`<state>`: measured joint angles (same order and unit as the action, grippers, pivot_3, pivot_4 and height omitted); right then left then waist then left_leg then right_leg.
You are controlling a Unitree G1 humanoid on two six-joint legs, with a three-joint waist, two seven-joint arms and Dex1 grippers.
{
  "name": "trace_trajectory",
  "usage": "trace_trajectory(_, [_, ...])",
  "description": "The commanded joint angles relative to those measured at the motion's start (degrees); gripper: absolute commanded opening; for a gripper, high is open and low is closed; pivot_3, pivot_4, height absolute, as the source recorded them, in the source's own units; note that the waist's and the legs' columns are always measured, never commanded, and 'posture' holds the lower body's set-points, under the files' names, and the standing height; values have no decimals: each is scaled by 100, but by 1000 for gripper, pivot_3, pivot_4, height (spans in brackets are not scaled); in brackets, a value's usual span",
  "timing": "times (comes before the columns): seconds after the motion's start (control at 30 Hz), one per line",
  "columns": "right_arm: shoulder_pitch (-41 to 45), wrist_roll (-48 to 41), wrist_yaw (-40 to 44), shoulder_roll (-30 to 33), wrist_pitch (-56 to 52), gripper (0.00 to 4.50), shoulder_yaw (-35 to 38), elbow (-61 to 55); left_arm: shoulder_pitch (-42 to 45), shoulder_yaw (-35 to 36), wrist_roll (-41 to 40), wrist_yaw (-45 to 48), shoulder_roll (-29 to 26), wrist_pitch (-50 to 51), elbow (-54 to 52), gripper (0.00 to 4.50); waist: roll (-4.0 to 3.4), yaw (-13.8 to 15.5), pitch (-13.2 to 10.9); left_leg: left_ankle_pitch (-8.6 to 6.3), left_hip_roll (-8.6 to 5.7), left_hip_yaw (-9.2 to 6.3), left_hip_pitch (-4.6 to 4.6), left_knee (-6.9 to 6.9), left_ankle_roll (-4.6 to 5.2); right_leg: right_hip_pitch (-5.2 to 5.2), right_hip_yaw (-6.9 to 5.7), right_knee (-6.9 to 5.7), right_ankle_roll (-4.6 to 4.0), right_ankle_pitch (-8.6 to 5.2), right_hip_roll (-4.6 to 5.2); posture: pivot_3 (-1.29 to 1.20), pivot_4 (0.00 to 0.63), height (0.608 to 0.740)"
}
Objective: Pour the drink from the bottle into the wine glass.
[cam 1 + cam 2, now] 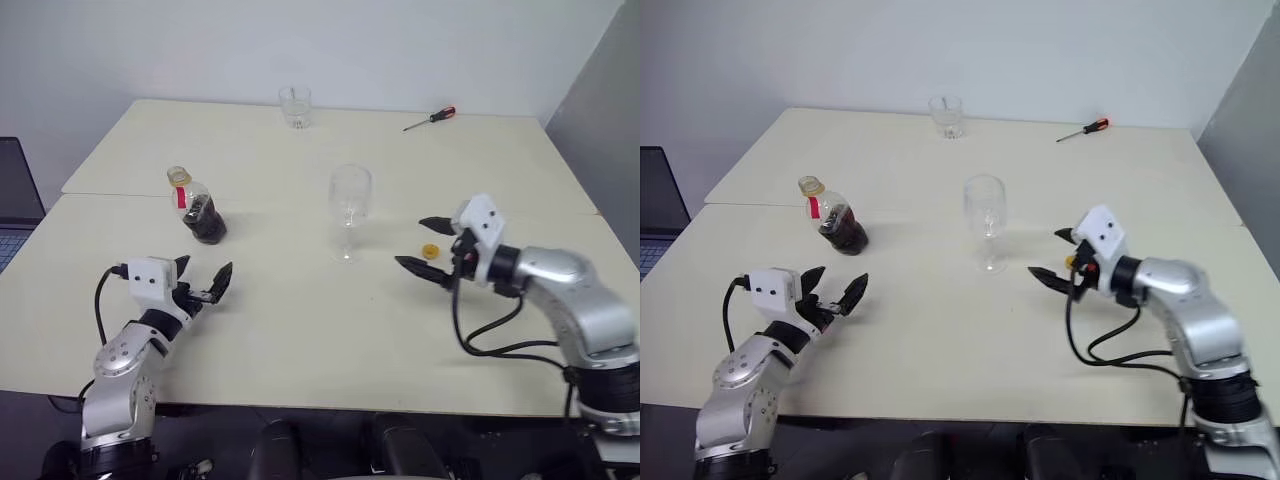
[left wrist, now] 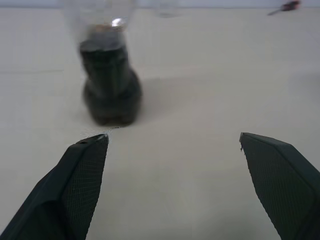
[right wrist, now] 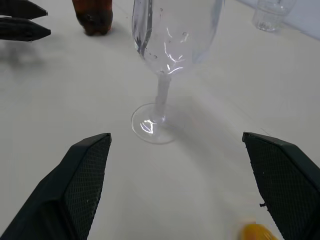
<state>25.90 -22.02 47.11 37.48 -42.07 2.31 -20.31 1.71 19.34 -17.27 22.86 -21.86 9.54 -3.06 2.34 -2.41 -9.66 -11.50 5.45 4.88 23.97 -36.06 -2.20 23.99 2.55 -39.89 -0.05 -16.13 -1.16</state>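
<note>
The bottle [image 1: 200,210] stands upright on the left of the table, with dark drink in its lower half, a red neck label and an uncapped mouth. My left gripper [image 1: 205,280] is open just in front of it, apart from it; in the left wrist view the bottle [image 2: 110,85] stands beyond the fingers [image 2: 82,175]. The empty wine glass [image 1: 349,205] stands mid-table. My right gripper [image 1: 410,243] is open to its right, not touching it. A small yellow cap [image 1: 430,251] lies on the table beside that gripper and also shows as the cap [image 3: 255,231] in the right wrist view.
A short clear tumbler [image 1: 295,105] stands at the table's far edge. A red-handled screwdriver [image 1: 430,119] lies at the far right. A laptop [image 1: 15,200] sits off the table's left side. A seam [image 1: 120,195] runs across the pale tabletop.
</note>
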Motion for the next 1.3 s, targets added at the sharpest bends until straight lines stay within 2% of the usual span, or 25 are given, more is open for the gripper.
trace_trajectory(0.03, [1076,-940,64,180,-728,4486,658,-232,79,72,289,-392,126,-600,-55,4500,-1,-23,-3,0,-2,2,0,0,0,3,6,-1,2,6,0,0,150,740])
trace_trajectory(0.1, [1592,-1306,74,206,-1135,4486,667,-199,103,45,262,-453,185,-611,-83,4500,0,-28,-2,0,-3,-2,-2,1,0,2,5,-1,2,8,-3,0,150,740])
trace_trajectory(0.23, [2453,-1618,-25,34,-1690,4486,229,7,399,85,334,-646,142,-663,236,4500,8,-6,2,0,3,0,3,5,0,1,-5,4,-10,0,-10,0,150,740])
trace_trajectory(0.37, [2777,-1788,-21,-145,-1897,4486,-3,165,638,91,335,-620,46,-703,536,4500,8,14,2,0,4,1,17,5,1,9,-6,5,-11,-1,-11,0,150,740])
trace_trajectory(0.5, [3025,-1587,-147,-221,-1869,4486,-346,453,843,5,383,-499,-174,-595,774,4500,7,15,2,-1,2,0,32,4,1,17,-7,14,-10,0,-6,0,150,740])
trace_trajectory(0.77, [3171,-1548,-134,-256,-1813,4486,-482,617,1225,-110,302,-81,-575,-324,1077,4500,5,55,1,-1,4,2,41,4,1,20,-21,16,-11,0,-7,0,150,740])
trace_trajectory(1.3, [3196,-1542,-396,-473,-1908,4486,-498,515,2164,-397,523,191,-787,-562,2091,4500,5,60,1,0,4,5,45,3,1,21,-27,15,-15,2,-8,0,150,740])
